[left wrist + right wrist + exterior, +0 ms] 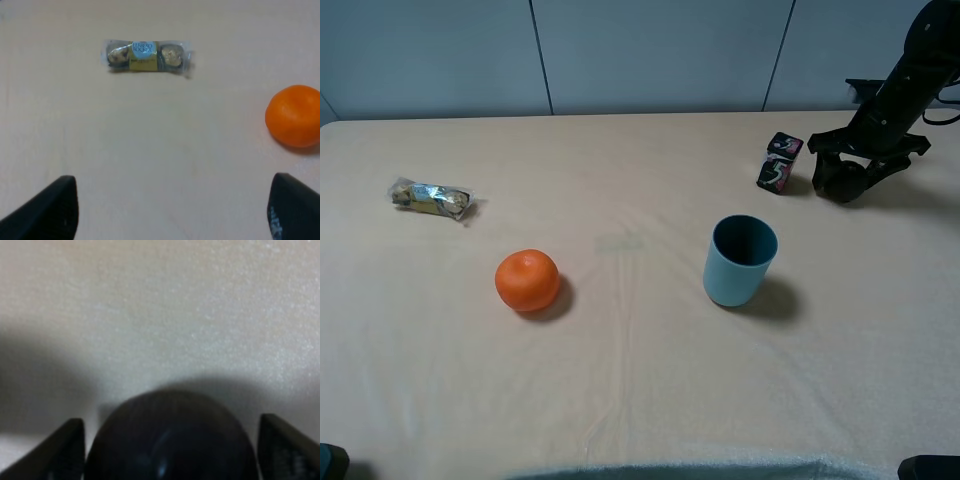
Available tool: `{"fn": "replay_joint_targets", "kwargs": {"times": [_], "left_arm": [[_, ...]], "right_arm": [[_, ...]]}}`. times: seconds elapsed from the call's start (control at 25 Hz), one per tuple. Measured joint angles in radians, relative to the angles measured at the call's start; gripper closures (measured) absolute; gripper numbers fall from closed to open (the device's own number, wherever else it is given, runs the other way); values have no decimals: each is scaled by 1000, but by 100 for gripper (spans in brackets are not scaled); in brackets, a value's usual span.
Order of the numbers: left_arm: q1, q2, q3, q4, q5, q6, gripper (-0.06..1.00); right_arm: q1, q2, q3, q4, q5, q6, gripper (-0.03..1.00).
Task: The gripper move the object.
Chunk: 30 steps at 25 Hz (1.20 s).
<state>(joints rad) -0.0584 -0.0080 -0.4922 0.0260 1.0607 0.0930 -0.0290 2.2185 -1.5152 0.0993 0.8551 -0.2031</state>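
Note:
The small glossy black ball (pixel 842 180) rests on the beige table at the far right. It fills the near part of the right wrist view (pixel 170 440). My right gripper (pixel 857 176) is lowered over it with one finger on each side, open, fingers (pixel 62 452) close beside the ball with a thin gap showing. My left gripper (pixel 170 212) is open and empty above the left part of the table. Only its two fingertips (pixel 50 210) show.
A black box with a pink-green pattern (pixel 779 163) stands just left of the ball. A blue cup (pixel 739 260) stands in the middle right. An orange (pixel 527 280) (pixel 294 116) and a chocolate packet (pixel 432 199) (pixel 146 55) lie at the left.

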Motion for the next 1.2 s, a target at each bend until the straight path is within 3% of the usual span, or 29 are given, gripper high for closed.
{"fn": "replay_joint_targets", "kwargs": {"times": [0.4, 0.68, 1.2], "left_arm": [[0, 0, 0, 0, 0, 0, 17], [0, 0, 0, 0, 0, 0, 17], [0, 0, 0, 0, 0, 0, 17]], "right_arm": [[0, -36, -5, 0, 14, 1, 39], [0, -79, -30, 0, 85, 21, 29], [0, -189, -31, 0, 214, 52, 27]]}}
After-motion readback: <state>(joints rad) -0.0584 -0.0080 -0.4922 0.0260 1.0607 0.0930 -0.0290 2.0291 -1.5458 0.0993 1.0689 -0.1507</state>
